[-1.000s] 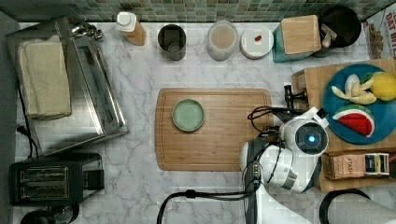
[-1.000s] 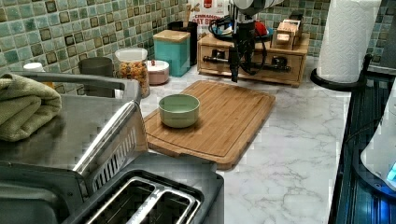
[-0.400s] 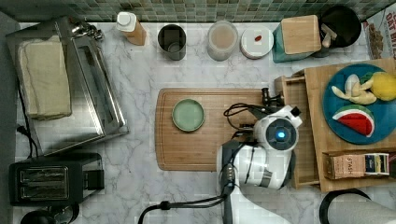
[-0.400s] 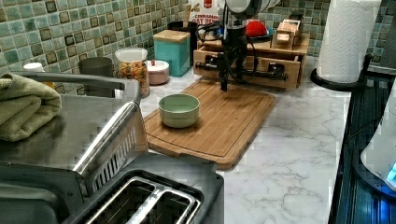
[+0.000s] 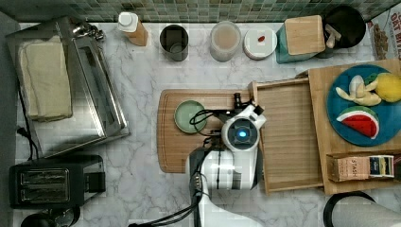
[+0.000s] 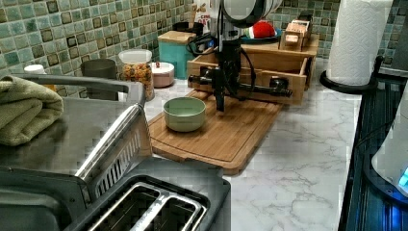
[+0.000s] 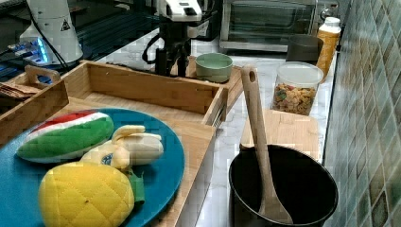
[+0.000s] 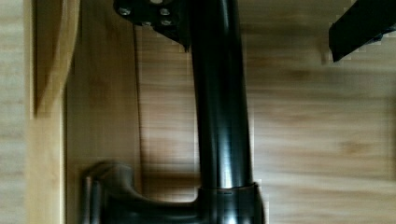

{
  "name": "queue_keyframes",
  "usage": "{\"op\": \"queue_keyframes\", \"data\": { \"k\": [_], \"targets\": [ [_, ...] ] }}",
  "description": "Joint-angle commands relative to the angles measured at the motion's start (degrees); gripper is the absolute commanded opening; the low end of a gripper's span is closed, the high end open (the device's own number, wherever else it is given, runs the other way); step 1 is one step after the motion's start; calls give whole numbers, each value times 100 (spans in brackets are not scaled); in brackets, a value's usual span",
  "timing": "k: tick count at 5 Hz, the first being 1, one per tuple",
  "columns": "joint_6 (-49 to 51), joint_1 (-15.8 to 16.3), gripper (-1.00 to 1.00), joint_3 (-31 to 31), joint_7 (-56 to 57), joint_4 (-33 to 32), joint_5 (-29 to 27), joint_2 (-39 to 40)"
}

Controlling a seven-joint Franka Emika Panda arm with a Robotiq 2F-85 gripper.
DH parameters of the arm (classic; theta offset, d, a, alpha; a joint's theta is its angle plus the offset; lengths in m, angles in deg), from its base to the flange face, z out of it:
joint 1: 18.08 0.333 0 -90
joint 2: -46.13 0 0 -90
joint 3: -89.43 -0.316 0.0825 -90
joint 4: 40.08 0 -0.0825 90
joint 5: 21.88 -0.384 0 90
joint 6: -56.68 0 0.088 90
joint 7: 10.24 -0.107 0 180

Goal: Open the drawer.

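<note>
Drawer-opening looks well along: the gripper (image 6: 220, 91) hangs straight down at the black bar handle (image 6: 240, 85), its fingers set around the bar, though whether they pinch it or only hook it I cannot tell. To finish well, I'd keep the pull level and square to the front, out over the cutting board (image 5: 172, 142), stopping short of the green bowl (image 5: 189, 116). The drawer (image 5: 288, 137) is wide, shallow, light wood with a plank floor, drawn far out from under the shelf holding the blue plate (image 5: 341, 137).

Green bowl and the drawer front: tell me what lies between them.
In the left view, between the green bowl and the drawer lies bare cutting board; the gripper hangs there.
</note>
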Motion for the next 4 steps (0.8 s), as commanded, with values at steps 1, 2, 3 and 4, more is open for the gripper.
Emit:
{"op": "queue_keyframes", "data": {
  "k": [1, 2, 3, 4],
  "targets": [
    [467, 937, 100, -933, -893, -76, -498, -355],
    [467, 921, 100, -948, -895, -77, -495, -355],
    [466, 901, 100, -968, -896, -78, -491, -354],
    [466, 907, 100, -962, -896, -77, -492, -355]
  ]
}}
